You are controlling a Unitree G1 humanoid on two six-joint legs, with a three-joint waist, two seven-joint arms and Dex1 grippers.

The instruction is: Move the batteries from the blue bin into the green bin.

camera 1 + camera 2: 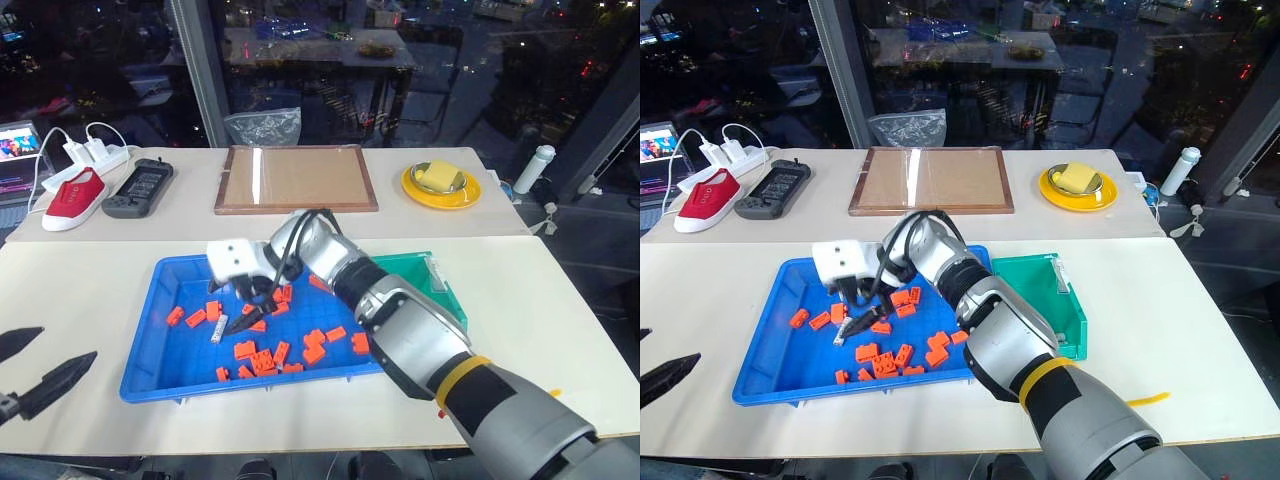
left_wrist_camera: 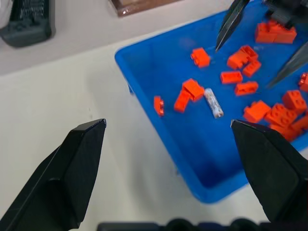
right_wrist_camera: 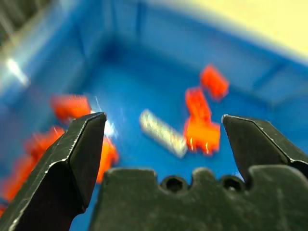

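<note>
I see one battery [image 1: 219, 330] lying among blocks [image 1: 262, 358] in the tray [image 1: 150, 360] on my bench [image 1: 80, 290]; the smaller bin [image 1: 447, 297] sits just right of it, a framed board [image 1: 296, 179] behind.

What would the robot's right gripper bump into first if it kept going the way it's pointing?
Probably the battery. The open right gripper points down into the blue bin, and the battery lies between its fingertips among orange blocks. Depth is hard to judge.

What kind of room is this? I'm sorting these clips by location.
Probably an office or lab high in a city building at night: dark glass with lights outside runs behind the tables, and a power strip, a handheld device and a sorting bin lie on them.
</note>
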